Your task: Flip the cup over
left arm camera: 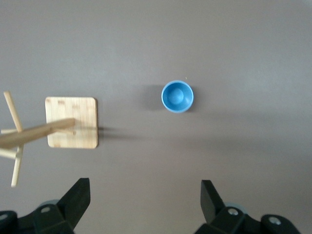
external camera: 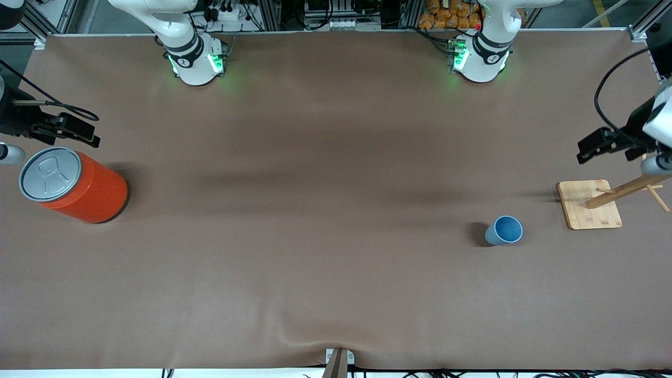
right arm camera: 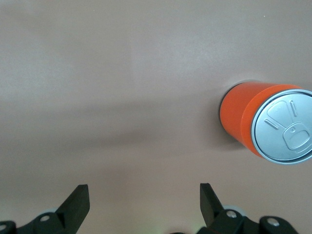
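Observation:
The small light-blue cup (external camera: 504, 231) stands upright on the brown table, mouth up, with its darker blue inside showing. It lies toward the left arm's end of the table. It also shows in the left wrist view (left arm camera: 177, 96). My left gripper (left arm camera: 145, 195) is open and empty, up in the air over bare table near the wooden rack, apart from the cup; in the front view it sits at the picture's edge (external camera: 651, 157). My right gripper (right arm camera: 144, 197) is open and empty, in the air over the table beside the orange can, at the other edge (external camera: 8, 149).
A wooden rack with pegs on a square base (external camera: 589, 205) stands beside the cup, closer to the left arm's table end; it also shows in the left wrist view (left arm camera: 72, 122). A big orange can with a grey lid (external camera: 73, 184) stands at the right arm's end and shows in the right wrist view (right arm camera: 265, 126).

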`<state>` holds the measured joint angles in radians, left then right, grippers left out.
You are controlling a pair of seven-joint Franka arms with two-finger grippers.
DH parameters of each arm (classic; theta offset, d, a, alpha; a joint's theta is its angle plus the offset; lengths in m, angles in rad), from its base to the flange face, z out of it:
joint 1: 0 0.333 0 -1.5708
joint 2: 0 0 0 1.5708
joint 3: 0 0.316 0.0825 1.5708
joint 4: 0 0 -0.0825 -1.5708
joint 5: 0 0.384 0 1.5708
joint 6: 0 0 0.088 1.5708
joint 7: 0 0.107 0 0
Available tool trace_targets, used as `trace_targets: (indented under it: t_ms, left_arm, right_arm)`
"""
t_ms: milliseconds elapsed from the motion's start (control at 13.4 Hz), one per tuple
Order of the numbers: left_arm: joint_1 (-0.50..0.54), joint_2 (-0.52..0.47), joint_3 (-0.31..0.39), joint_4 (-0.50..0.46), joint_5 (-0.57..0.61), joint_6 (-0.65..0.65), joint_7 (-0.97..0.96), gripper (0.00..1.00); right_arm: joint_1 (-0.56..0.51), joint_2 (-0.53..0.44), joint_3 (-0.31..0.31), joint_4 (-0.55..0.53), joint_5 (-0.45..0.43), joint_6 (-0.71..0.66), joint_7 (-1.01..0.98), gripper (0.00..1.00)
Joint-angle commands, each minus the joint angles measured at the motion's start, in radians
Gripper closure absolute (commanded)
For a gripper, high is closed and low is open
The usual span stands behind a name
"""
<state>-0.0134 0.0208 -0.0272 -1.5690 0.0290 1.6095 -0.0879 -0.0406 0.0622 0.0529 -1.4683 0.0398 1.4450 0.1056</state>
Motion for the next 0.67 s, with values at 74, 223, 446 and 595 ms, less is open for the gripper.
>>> trace_targets:
  t_ms: [74, 223, 446, 595]
  left_arm:
    - [0.000, -0.038, -0.022, -0.016, -0.017, -0.034, -0.007, 0.00]
    - [0.003, -0.038, -0.063, -0.014, -0.015, -0.048, -0.051, 0.00]
    - [0.000, -0.032, -0.076, -0.011, -0.014, -0.049, -0.070, 0.00]
    - [0.000, -0.028, -0.079, -0.010, -0.014, -0.049, -0.070, 0.00]
  right_arm:
    - [-0.001, -0.002, 0.001, -0.003, 0.008, 0.005, 0.013, 0.00]
    - [0.001, -0.002, 0.001, -0.003, 0.008, 0.005, 0.013, 0.00]
    - [0.001, -0.002, 0.001, -0.003, 0.008, 0.005, 0.013, 0.00]
    - [0.001, -0.002, 0.001, -0.003, 0.008, 0.005, 0.013, 0.00]
